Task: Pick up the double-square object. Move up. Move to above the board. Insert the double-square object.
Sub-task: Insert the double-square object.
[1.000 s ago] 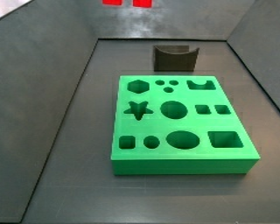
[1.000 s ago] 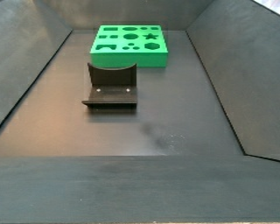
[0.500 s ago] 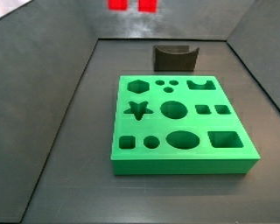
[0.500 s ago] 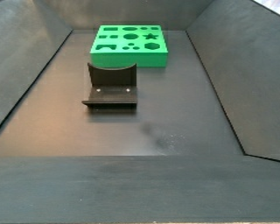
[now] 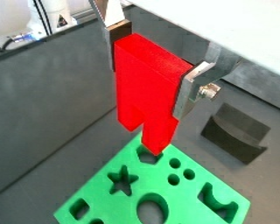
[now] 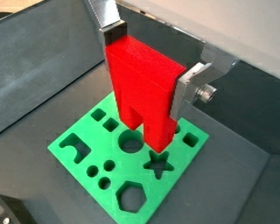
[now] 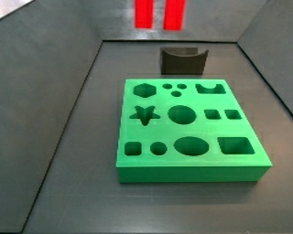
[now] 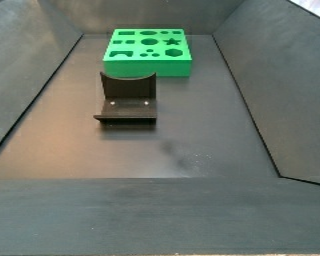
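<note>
My gripper point(image 5: 150, 58) is shut on the double-square object point(image 5: 146, 87), a bright red block held upright with its two square prongs pointing down. It shows in both wrist views, also here point(image 6: 143, 87), clamped between the silver fingers point(image 6: 192, 84). It hangs well above the green board point(image 5: 108, 206), over the board's middle holes in a wrist view point(image 6: 192, 140). In a side view only the two red prongs point(image 7: 159, 13) show at the top edge, high above the board point(image 7: 186, 172). The other side view shows the board point(image 8: 147, 70) but not the gripper.
The dark fixture point(image 7: 182, 60) stands on the floor just beyond the board, also seen in a side view point(image 8: 127, 98) and a wrist view point(image 5: 236, 131). Grey sloping walls enclose the floor on all sides.
The red prongs have come further down into the side view from the top edge. The board and the fixture have not moved.
</note>
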